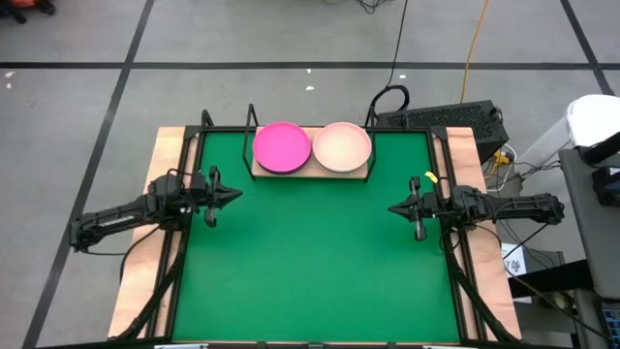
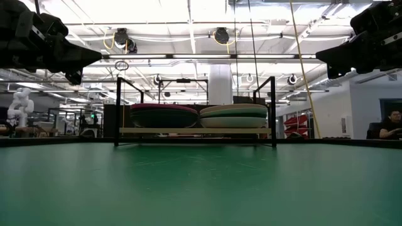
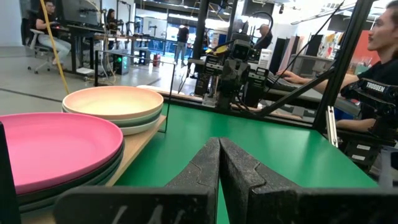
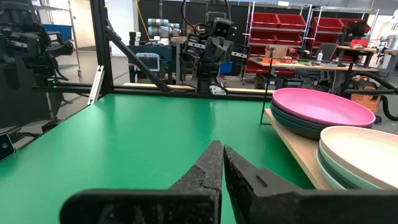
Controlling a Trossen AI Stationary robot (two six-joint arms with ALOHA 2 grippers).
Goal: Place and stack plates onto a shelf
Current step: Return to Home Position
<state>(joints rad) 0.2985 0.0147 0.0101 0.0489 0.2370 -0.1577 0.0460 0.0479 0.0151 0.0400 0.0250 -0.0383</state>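
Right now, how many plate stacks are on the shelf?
2. The hot pink-topped stack sits left on the shelf seen from above, the pale-topped stack right; lower plates partly hidden.

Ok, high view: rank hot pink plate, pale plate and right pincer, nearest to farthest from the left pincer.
From the left pincer:
1. hot pink plate, left on the shelf.
2. pale plate, right on the shelf.
3. right pincer, across the mat.
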